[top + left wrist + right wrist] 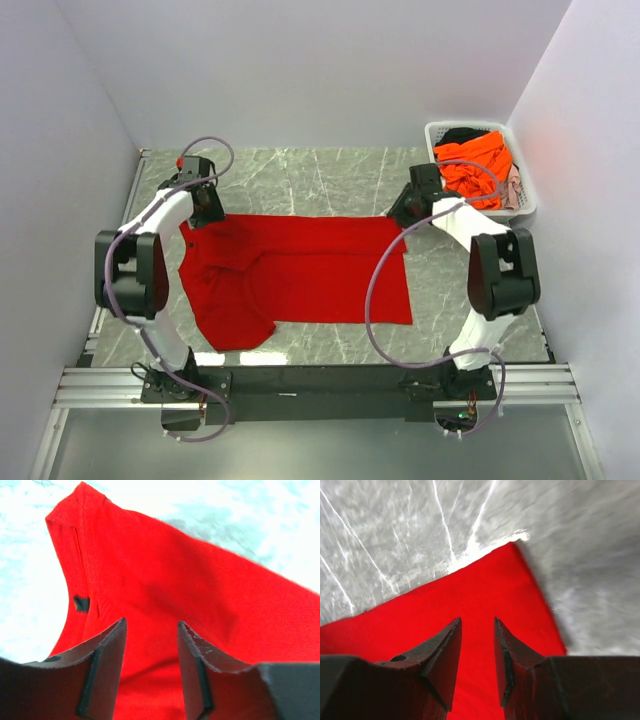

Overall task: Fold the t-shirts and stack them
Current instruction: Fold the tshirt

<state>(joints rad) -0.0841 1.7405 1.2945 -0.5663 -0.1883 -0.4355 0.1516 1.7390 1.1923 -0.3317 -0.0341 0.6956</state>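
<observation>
A bright red t-shirt (pixel 300 275) lies spread on the marble table, collar end to the left, hem to the right. My left gripper (pixel 207 212) hovers open over its far left shoulder part; in the left wrist view its fingers frame red cloth (pixel 165 580) with nothing between them. My right gripper (pixel 400 212) is open over the shirt's far right corner (pixel 510 565). An orange t-shirt (pixel 478 165) lies crumpled in the white basket with a dark shirt (pixel 462 133) and a pale one (pixel 513 190).
The white slotted basket (pixel 437 130) stands at the far right against the wall. White walls close in the marble table (pixel 320 175) on three sides. A cable loops from the right arm over the shirt's near right part.
</observation>
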